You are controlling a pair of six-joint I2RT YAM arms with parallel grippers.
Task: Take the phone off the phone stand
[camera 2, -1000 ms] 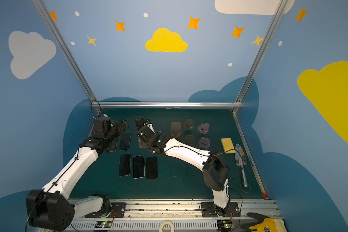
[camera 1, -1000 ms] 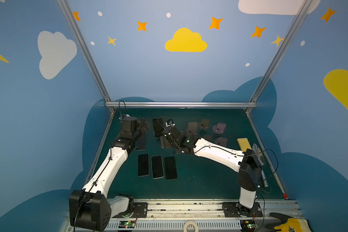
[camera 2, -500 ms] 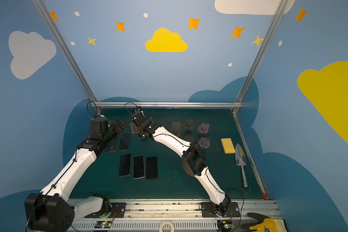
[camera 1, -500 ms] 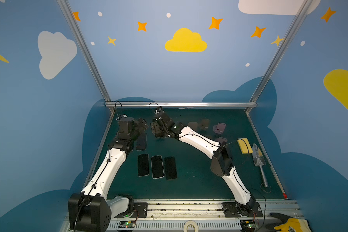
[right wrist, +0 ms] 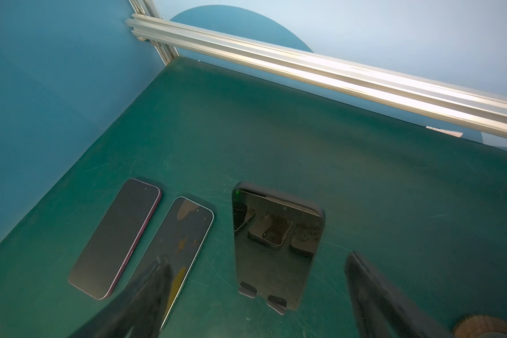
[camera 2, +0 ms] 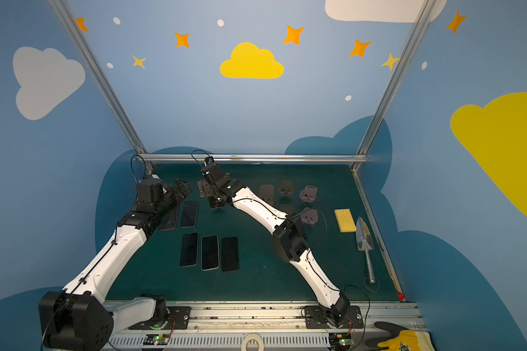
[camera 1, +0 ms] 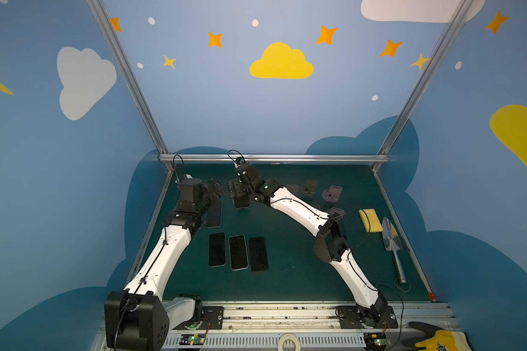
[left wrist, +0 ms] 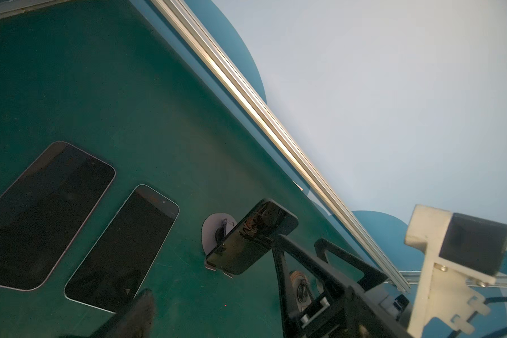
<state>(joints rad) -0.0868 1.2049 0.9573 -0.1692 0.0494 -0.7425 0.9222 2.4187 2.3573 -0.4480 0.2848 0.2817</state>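
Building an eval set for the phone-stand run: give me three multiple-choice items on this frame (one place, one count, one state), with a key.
1. Where does the yellow sponge lie?
A) beside the trowel, far right
B) in the far left corner
C) against the back rail

2. How many phones lie flat in the front row?
A) two
B) three
C) five

3. How does the right gripper stand at the propped phone?
A) shut on it
B) open, a finger on either side, not gripping
C) out of view

Key:
1 A: both top views show the sponge next to the trowel.
2 B: three dark screens lie side by side.
3 B: the right wrist view shows a gap at each finger, and the phone rests on its stand.
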